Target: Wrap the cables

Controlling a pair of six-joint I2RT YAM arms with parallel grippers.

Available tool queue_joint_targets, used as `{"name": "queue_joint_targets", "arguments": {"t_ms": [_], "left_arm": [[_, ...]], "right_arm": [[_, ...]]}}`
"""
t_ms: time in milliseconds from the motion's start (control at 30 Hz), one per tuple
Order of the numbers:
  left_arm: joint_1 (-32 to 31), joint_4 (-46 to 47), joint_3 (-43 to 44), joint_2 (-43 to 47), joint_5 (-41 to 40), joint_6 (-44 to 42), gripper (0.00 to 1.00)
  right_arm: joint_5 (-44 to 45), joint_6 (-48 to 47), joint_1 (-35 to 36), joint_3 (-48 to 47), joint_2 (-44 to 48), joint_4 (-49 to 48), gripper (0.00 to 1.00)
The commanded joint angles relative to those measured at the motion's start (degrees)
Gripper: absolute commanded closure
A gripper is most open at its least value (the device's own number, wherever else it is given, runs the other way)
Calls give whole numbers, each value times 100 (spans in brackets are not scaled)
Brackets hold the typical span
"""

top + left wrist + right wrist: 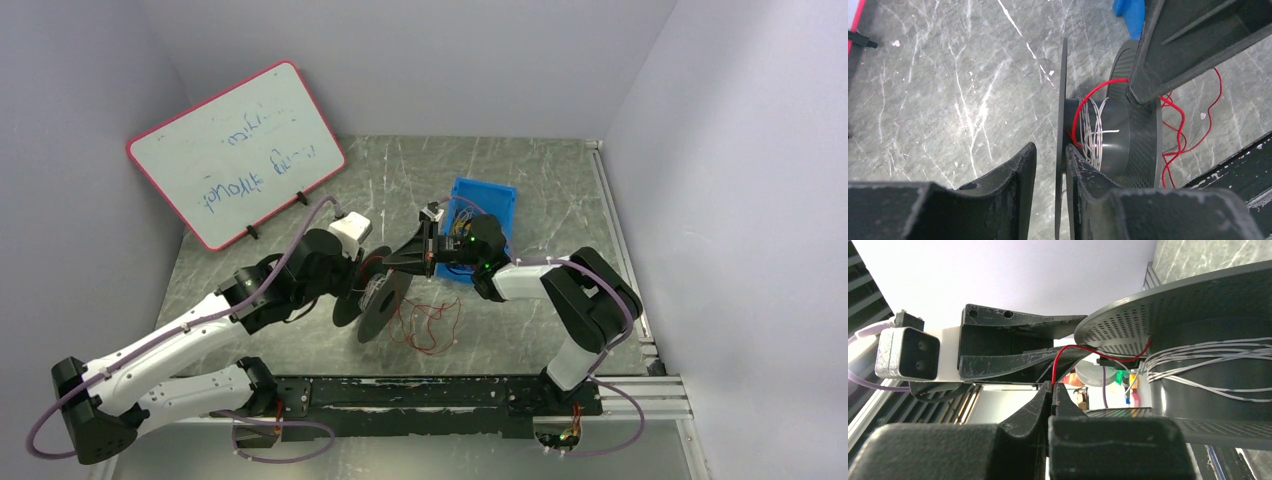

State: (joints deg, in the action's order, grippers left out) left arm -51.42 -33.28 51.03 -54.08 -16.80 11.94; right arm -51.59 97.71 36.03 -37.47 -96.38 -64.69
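Each arm (170, 350) is white with black joints and a purple cable (300, 228). The left gripper (1050, 152) and right gripper (1052, 390) are black.

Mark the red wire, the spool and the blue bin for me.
red wire (428, 322): top external view, middle of the loose loops.
spool (1115, 135): left wrist view, grey hub between the flanges.
blue bin (488, 193): top external view, far wall.

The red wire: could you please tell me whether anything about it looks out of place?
Yes: most of the red wire lies in a loose, kinked tangle on the table beside the spool; only one strand reaches its hub, pinched by the right gripper.
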Motion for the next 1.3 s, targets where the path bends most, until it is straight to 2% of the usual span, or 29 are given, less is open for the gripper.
{"name": "queue_joint_targets", "arguments": {"t_ms": [0, 233, 433, 800, 1033, 1267], "left_arm": [[53, 120, -22, 172, -122, 78, 65], [53, 458, 97, 248, 489, -29, 56], [58, 466, 206, -106, 847, 3, 53], [53, 238, 152, -488, 446, 44, 54], [55, 152, 92, -506, 240, 54, 64], [53, 69, 119, -678, 208, 45, 86]], "right_arm": [[26, -354, -107, -142, 151, 404, 100], [27, -557, -110, -118, 168, 603, 100], [40, -536, -114, -36, 186, 529, 100], [44, -579, -120, 79, 206, 486, 100], [86, -600, -119, 111, 162, 469, 100], [156, -705, -119, 115, 163, 605, 100]]}}
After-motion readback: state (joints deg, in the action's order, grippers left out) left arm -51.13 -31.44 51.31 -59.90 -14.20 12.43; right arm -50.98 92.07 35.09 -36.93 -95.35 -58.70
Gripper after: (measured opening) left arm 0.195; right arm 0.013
